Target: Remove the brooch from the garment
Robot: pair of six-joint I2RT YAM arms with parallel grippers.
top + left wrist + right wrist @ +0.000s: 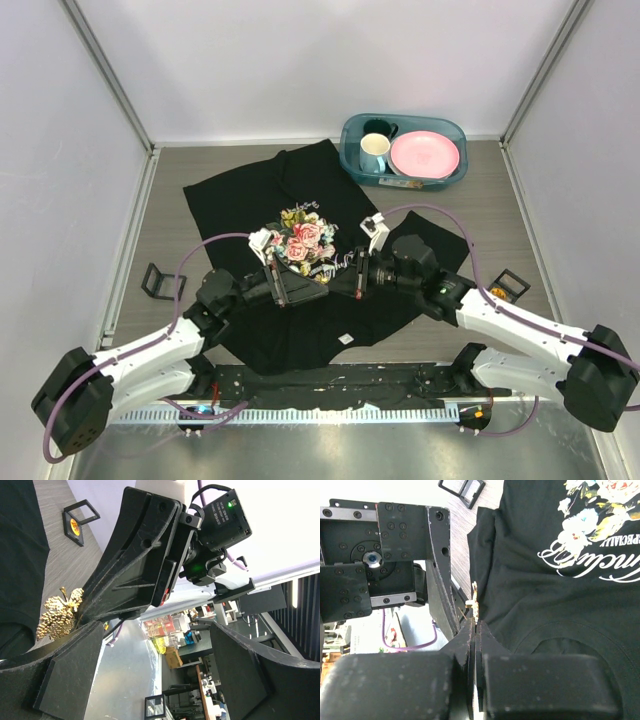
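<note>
The black T-shirt [290,185] with the rose print lies flat on the table; it also shows in the right wrist view [560,605]. The brooch I see is a small gold leaf-shaped cluster [57,612], not a round badge. My right gripper [475,625] is shut on it, and it shows edge-on at the tips [475,602], beside the shirt's edge. I cannot tell whether it is still pinned to the cloth. My left gripper [150,675] is open and empty, its jaws wide apart, facing the right gripper [342,280] over the shirt's upper part.
A teal bin [455,128] with a mug and a pink plate stands at the back right. A black square frame [160,282] lies left of the shirt. Another frame [508,287] on the right holds a small orange round thing [75,526]. A white label [345,338] is near the neckline.
</note>
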